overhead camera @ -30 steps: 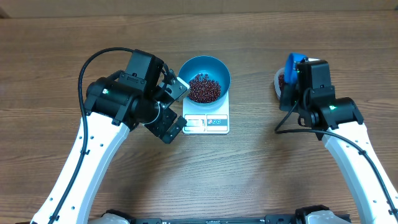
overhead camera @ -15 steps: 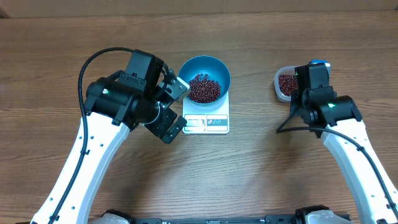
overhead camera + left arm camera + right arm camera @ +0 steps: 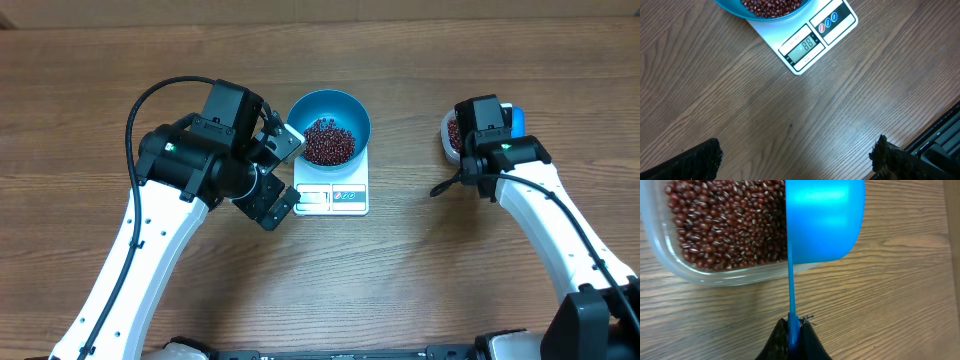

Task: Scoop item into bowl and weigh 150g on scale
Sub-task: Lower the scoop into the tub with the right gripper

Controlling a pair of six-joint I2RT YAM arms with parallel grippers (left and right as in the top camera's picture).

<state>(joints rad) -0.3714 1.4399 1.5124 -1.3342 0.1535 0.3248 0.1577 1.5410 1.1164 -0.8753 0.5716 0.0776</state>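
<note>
We see the bowl (image 3: 330, 103), round, deep and bright blue, standing upright on the scale (image 3: 331, 197) near the middle of the table. It covers the far part of the white square platform and overhangs it on both sides. The beans (image 3: 328, 142), small, oval and dark red-brown, lie in a loose heap across the bowl's bottom, well below the rim. The scale's near edge stays uncovered, with a lit display and blue-marked buttons beside it; we read the digits as 88, though they are small. More of the beans fill a clear tub (image 3: 705, 275) well off to the right
</note>
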